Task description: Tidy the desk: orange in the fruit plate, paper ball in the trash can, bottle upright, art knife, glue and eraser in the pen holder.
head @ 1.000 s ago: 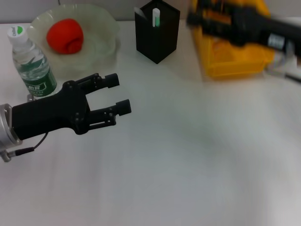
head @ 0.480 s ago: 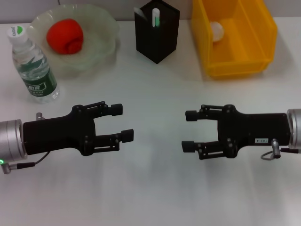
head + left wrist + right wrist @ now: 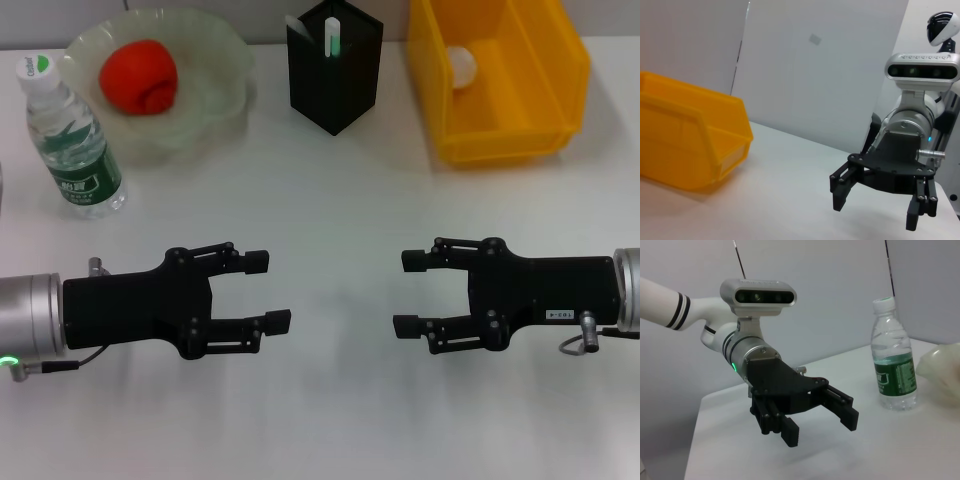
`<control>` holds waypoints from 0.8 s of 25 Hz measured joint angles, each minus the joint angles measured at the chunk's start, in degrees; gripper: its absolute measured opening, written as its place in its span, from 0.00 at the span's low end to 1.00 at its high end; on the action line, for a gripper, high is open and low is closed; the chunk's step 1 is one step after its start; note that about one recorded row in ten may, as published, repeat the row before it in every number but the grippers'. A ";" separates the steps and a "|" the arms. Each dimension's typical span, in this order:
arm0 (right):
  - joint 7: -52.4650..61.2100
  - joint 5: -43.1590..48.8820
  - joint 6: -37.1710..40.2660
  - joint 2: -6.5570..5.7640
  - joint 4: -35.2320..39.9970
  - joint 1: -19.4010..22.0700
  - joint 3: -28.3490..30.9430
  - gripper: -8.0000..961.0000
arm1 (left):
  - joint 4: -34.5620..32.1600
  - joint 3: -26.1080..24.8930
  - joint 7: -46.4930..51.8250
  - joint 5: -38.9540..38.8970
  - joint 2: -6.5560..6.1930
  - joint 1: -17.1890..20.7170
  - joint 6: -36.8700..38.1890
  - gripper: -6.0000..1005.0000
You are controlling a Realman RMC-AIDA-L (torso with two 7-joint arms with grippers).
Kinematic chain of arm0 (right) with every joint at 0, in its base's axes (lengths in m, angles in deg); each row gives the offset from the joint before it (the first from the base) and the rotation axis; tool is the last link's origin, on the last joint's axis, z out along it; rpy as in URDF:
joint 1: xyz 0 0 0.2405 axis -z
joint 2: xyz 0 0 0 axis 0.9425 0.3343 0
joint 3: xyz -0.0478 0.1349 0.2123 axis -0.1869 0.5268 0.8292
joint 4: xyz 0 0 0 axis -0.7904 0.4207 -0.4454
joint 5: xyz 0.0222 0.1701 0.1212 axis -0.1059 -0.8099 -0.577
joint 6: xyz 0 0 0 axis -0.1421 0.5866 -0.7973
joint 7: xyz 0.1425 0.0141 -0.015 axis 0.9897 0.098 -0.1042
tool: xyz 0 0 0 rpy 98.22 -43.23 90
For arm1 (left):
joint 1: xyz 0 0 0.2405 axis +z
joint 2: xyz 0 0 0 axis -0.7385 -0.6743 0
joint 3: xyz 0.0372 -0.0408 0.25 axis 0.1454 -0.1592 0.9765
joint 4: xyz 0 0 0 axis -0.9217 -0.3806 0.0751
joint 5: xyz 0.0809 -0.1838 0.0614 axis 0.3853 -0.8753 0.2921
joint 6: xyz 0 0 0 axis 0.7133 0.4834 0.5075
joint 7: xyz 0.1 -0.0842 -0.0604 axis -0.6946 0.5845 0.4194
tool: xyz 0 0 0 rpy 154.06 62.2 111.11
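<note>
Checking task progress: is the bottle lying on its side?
No, the bottle stands upright, cap up, beside the fruit plate.

Pen holder contents mostly hidden; trash can cut off at frame edge

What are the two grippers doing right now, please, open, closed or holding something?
Left gripper: jaws open, holding nothing, low over the table.
Right gripper: jaws open, holding nothing, facing the left one.

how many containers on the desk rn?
3, all along the far edge: fruit plate at the left holding the orange, black pen holder in the middle, yellow trash can at the right. None seem hidden.
</note>
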 joint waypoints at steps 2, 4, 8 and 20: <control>0.05 0.14 0.11 -0.12 0.00 0.00 -0.05 0.86 | -0.01 0.09 -0.51 0.08 0.07 0.08 0.15 0.80; 0.14 0.42 0.02 -0.25 -0.18 0.00 0.03 0.86 | -0.02 0.28 -0.28 0.75 0.13 -0.21 0.21 0.80; 0.13 0.45 -0.07 -0.35 -0.39 -0.03 0.09 0.86 | -0.05 0.27 -0.26 1.09 0.11 -0.28 0.28 0.80; 0.08 0.59 -0.03 -0.28 -0.43 -1.03 0.05 0.86 | -0.07 -0.10 0.41 0.96 -0.37 -0.75 0.68 0.80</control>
